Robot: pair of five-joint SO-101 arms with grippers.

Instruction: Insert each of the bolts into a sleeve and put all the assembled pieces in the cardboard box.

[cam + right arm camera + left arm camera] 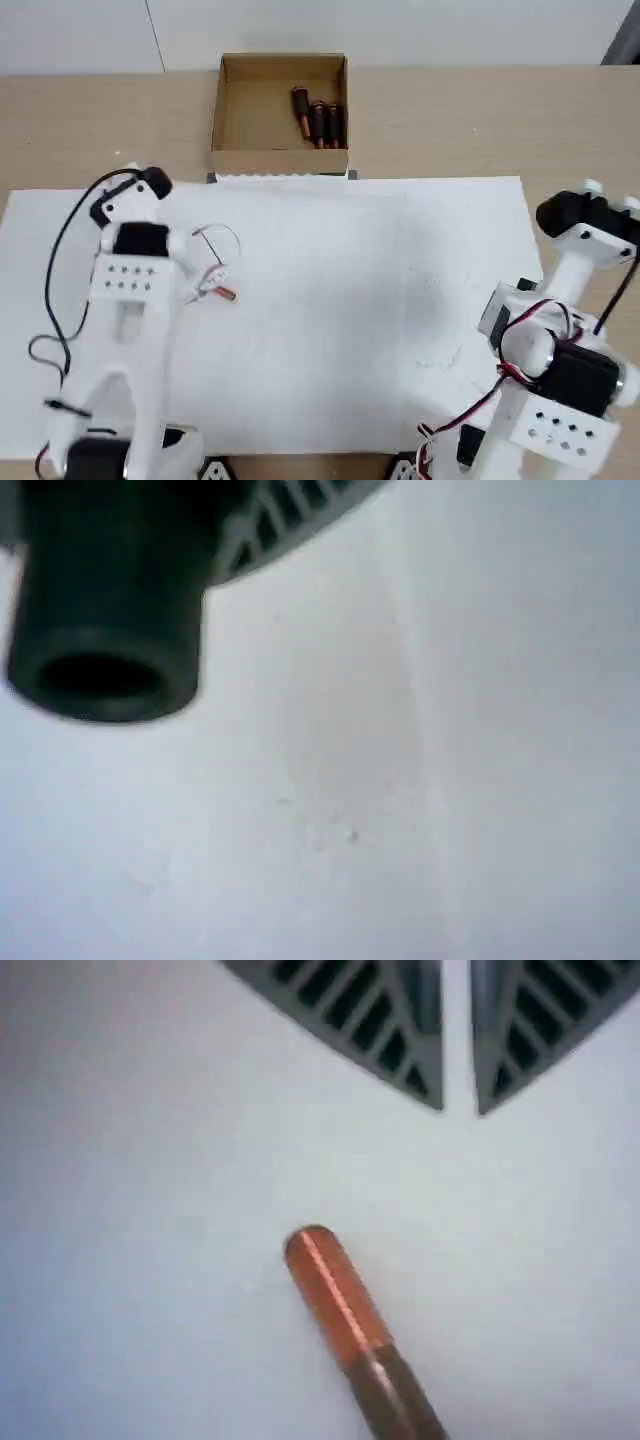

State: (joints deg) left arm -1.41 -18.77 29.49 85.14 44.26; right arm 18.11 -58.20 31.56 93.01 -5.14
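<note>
A copper-coloured bolt [340,1305] with a darker end lies flat on the white sheet, just beyond my left gripper [458,1085]. The grey ribbed fingers stand almost together with nothing between them. From above, the bolt [228,294] shows beside the left gripper [210,284] at the sheet's left side. My right gripper [240,530] is shut on a black tubular sleeve [105,630], held a little above the sheet with its open end showing. The cardboard box [235,110] stands at the back centre and holds three assembled pieces [318,120] in its right half.
A white sheet [350,300] covers most of the wooden table. The right arm [560,340] is folded near the sheet's right edge. A thin wire loop [222,238] lies by the left arm.
</note>
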